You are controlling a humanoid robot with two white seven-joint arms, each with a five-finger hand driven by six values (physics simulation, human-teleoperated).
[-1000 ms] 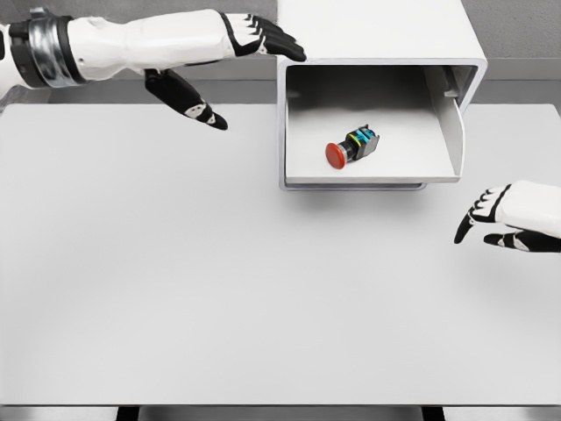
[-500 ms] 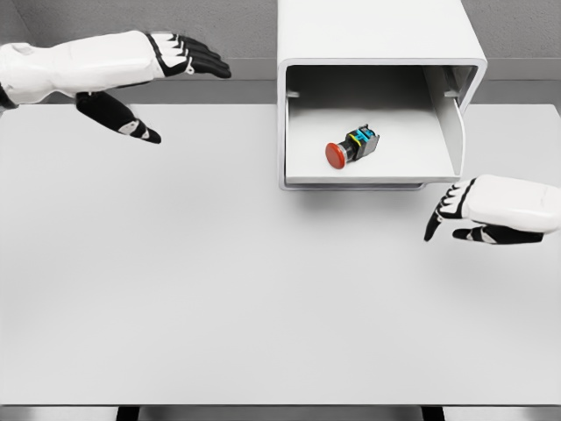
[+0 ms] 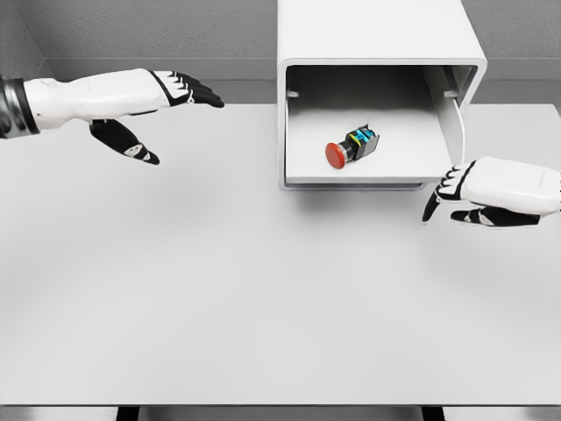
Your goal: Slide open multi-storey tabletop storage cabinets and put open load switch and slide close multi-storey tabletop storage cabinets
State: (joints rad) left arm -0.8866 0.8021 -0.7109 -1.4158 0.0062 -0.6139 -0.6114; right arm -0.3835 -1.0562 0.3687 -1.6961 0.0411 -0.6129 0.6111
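A white storage cabinet (image 3: pixel 377 31) stands at the back of the table, and its drawer (image 3: pixel 372 177) is slid out. Inside the drawer lies the load switch (image 3: pixel 349 147), with a red round button and a black body with blue and yellow parts. My right hand (image 3: pixel 443 203) hovers open just off the drawer's front right corner, fingers pointing left and down, not visibly touching it. My left hand (image 3: pixel 175 114) is open above the table's back left, well left of the cabinet, and holds nothing.
The white table (image 3: pixel 219 289) spans the whole view, with its front edge near the bottom. A grey wall stands behind the cabinet.
My left arm has drawn back to the left, away from the cabinet, and lowered a little. The right hand has moved up and left toward the drawer's front right corner. The switch has stayed put.
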